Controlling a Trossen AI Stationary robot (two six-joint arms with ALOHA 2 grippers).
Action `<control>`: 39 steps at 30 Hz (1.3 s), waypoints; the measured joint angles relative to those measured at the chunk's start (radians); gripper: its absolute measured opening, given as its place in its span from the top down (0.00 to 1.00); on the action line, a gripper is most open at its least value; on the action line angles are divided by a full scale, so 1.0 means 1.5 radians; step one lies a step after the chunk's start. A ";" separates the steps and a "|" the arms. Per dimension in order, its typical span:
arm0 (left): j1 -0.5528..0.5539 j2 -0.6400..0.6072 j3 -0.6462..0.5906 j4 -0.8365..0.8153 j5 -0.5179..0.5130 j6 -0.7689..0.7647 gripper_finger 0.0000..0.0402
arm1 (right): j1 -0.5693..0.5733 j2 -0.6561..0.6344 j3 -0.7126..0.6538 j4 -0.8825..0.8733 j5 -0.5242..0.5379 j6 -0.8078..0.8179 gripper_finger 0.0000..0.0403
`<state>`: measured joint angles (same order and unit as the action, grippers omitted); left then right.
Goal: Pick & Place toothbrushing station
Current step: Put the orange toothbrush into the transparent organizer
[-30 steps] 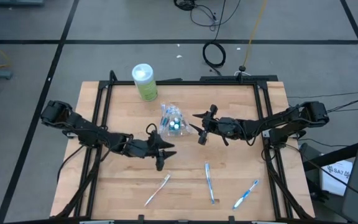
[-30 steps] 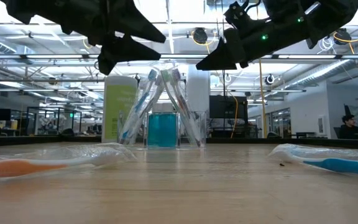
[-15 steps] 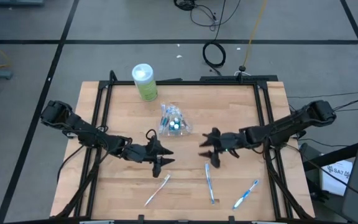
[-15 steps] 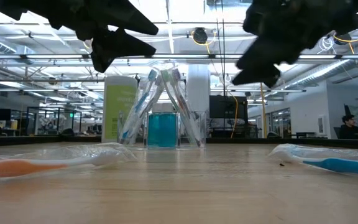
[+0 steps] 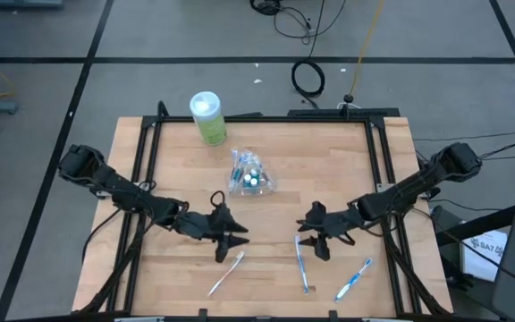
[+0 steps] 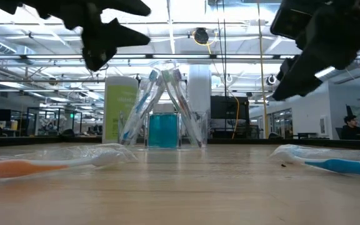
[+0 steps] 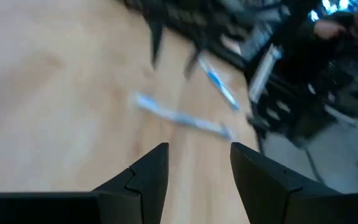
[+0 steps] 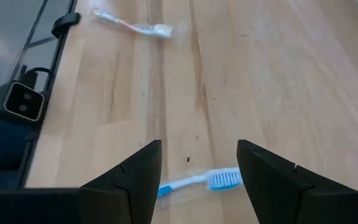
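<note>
A clear holder [image 5: 247,175] with several toothbrushes and a blue cup stands upright at the table's middle; it also shows in the low view [image 6: 164,119]. Three toothbrushes lie flat near the front edge: a wrapped orange-and-white one [image 5: 227,272], a blue one [image 5: 300,261] and another blue one [image 5: 353,279]. My left gripper [image 5: 232,241] is open and empty, above the table just beyond the orange one's head. My right gripper [image 5: 313,237] is open and empty, above the middle blue toothbrush's far end; that brush shows between its fingers in the right wrist view [image 8: 194,182].
A green cylindrical container [image 5: 208,117] with a white lid stands at the far left of the board. Black frame rails [image 5: 141,170] run along the table's sides. Bare wood lies between the holder and the loose brushes.
My right gripper has gone from beside the holder toward the table's near edge and down, and now stands over the middle blue toothbrush. My left gripper has gone a little toward the near edge, toward the orange toothbrush. The toothbrushes and the holder have stayed where they were.
</note>
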<state>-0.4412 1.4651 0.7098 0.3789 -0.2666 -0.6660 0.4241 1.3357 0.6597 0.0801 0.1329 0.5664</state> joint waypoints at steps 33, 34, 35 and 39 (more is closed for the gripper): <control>-0.123 0.261 0.048 -0.069 0.026 -0.038 0.56 | 0.009 0.000 -0.158 0.433 0.019 -0.189 0.50; -0.124 0.265 0.048 -0.070 0.020 -0.024 0.56 | 0.009 0.000 -0.158 0.432 0.019 -0.189 0.50; -0.126 0.267 0.048 -0.074 0.015 -0.009 0.56 | 0.009 0.000 -0.158 0.432 0.019 -0.189 0.50; -0.129 0.272 0.050 -0.095 -0.001 0.069 0.60 | 0.009 0.000 -0.158 0.432 0.019 -0.189 0.50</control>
<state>-0.6341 1.8725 0.7841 0.2368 -0.2684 -0.5623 0.4377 1.3357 0.4221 0.7287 0.1608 0.2828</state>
